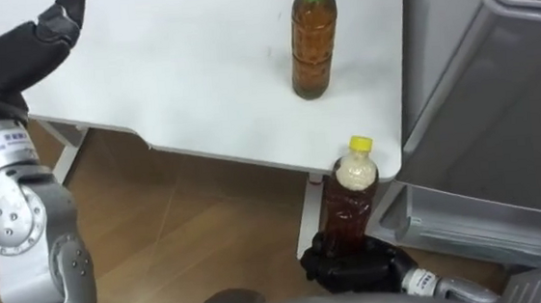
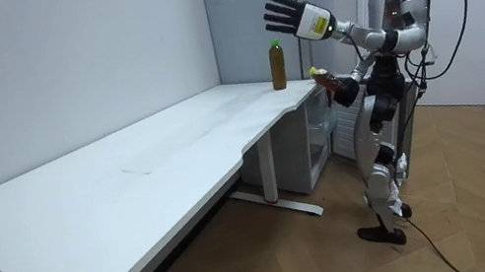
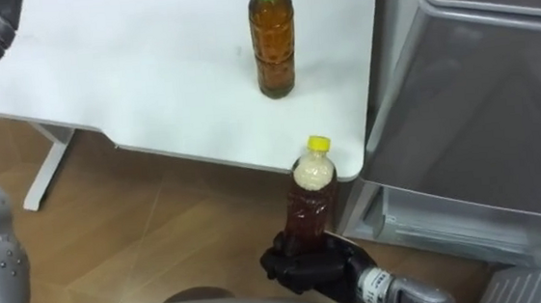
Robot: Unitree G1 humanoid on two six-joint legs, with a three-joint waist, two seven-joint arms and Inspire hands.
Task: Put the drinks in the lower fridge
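Drinks both look to be outside the fridge [image 1: 499, 104]: the right robot hand [image 1: 357, 266] is clamped round the yellow-capped bottle [image 1: 350, 198], just beside the fridge. The green-capped bottle [image 1: 313, 42] waits on the tabletop [image 1: 196, 70] above it, while the raised left robot hand [image 2: 289, 16] is spread, empty.

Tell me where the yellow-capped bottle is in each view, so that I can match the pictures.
Left eye view: yellow-capped bottle at lower centre-right, held in the right hand, below the table corner.
Right eye view: lower centre, same grip.
Room view: right of centre, at the table's far end.
Shared landmark: the green-capped bottle standing on the table near that corner.
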